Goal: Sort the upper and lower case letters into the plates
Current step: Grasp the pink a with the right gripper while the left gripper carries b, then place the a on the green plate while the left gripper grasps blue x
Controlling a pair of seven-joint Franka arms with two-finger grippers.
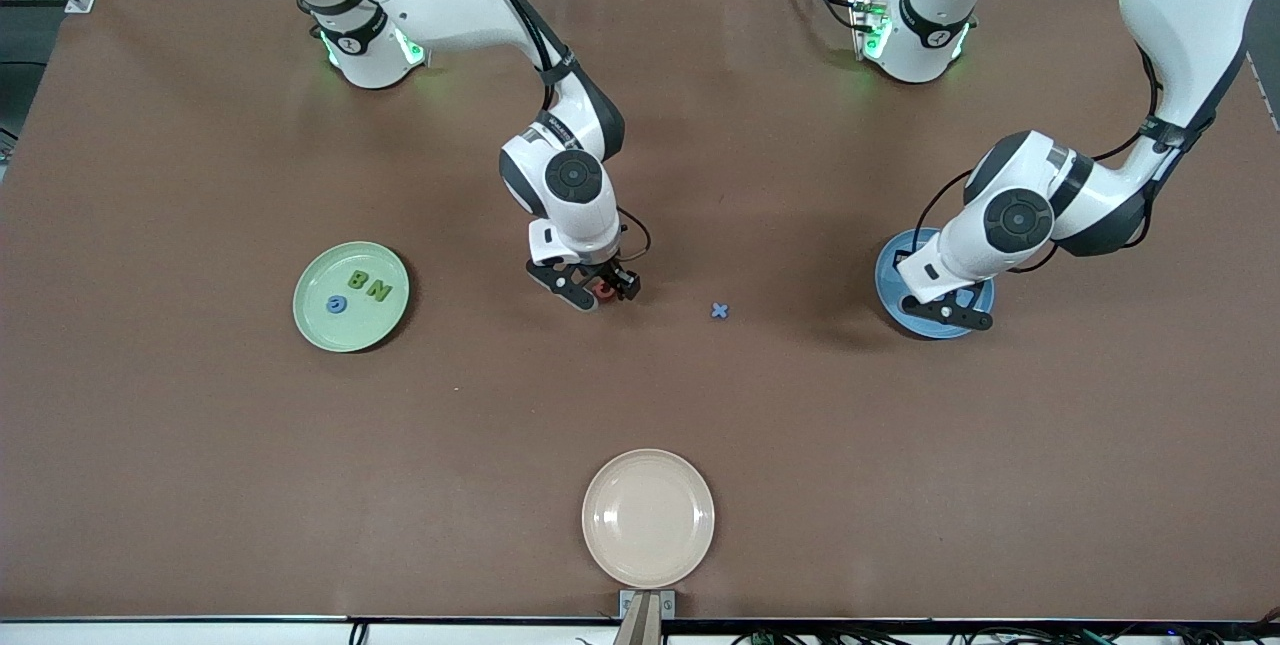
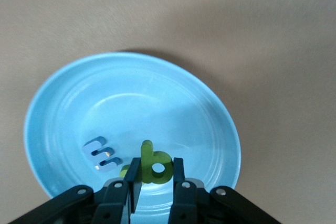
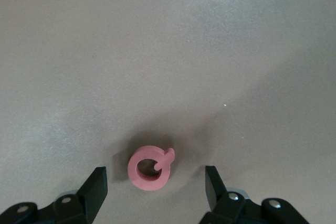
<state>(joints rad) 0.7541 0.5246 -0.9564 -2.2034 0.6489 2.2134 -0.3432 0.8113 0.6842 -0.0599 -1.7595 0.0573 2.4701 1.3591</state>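
A pink letter Q [image 3: 149,169] lies flat on the brown table near its middle. My right gripper [image 3: 155,173] stands open right over it [image 1: 598,290], one finger on each side and neither touching. My left gripper [image 1: 948,313] hangs over the blue plate [image 1: 890,283] toward the left arm's end of the table. In the left wrist view this gripper [image 2: 156,162] is shut on a green lower-case b [image 2: 158,170] just above the plate's floor [image 2: 157,103]. A pale blue letter [image 2: 101,154] lies in that plate. The pale green plate [image 1: 318,325] holds a green B [image 1: 357,279], a green N [image 1: 378,291] and a blue O [image 1: 337,304].
A small blue x [image 1: 720,310] lies on the table between the pink letter and the blue plate. A cream-beige plate [image 1: 648,517] sits close to the table's front edge. A scrap of yellow-green shows beside one left finger [image 2: 125,171].
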